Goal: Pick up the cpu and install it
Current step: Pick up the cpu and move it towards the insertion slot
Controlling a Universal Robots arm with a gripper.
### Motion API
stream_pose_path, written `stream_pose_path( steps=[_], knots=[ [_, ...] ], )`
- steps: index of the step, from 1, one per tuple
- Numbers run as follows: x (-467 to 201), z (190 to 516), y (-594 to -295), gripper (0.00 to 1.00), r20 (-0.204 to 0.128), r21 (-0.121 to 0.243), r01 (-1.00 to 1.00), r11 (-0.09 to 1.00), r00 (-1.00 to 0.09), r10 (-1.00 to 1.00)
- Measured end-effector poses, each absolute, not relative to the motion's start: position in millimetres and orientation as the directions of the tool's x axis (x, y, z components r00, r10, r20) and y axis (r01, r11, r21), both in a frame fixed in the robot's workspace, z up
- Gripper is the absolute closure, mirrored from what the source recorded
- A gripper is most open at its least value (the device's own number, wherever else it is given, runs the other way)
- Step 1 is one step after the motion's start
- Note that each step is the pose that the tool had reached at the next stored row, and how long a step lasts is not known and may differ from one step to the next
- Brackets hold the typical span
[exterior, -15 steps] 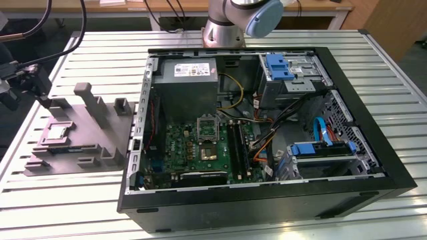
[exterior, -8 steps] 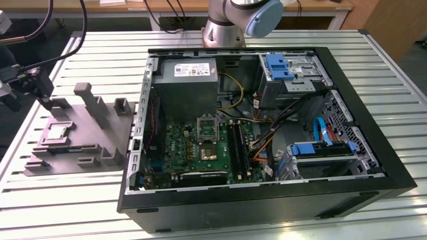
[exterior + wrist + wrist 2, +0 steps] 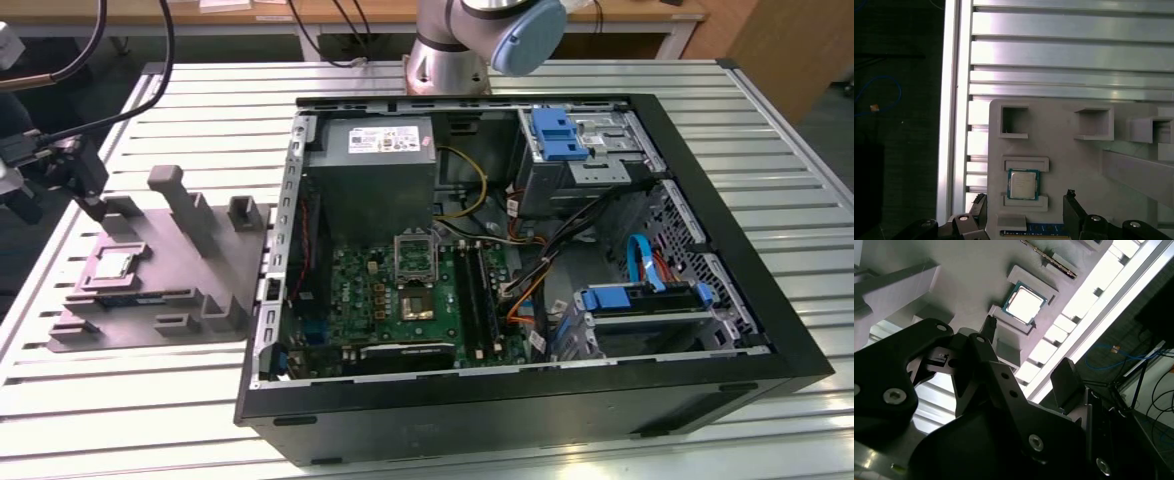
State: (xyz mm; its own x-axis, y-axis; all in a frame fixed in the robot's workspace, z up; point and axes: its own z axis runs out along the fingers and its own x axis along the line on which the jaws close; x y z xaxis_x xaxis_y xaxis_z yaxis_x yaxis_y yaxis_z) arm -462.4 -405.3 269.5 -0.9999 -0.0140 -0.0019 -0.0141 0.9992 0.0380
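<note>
cpu (image 3: 1023, 184) on tray (image 3: 1079, 165), gripper (image 3: 1026, 196) prob. over it, spread

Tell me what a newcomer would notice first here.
The open black computer case dominates the exterior view, its green motherboard exposed. On that view's left lies a grey moulded tray with the silvery cpu seated in a recess. In the first wrist view the gripper hangs over it, jaws open on either side.

cpu (image 3: 1023, 184): smooth metal lid, glossy | tray (image 3: 1079, 165): matt grey moulded plastic | table (image 3: 1069, 50): ribbed aluminium, satin sheen | computer case (image 3: 534, 420): dull black painted metal | gripper (image 3: 1025, 196): matt black finish
</note>
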Motion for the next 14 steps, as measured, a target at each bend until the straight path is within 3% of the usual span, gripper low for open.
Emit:
stream_pose_path(
  steps=[14],
  knots=[
    [-459.6, 247.8, -405.5, 0.29, -0.002, 0.038, -0.015, 0.999, -1.000, -0.015]
  ],
)
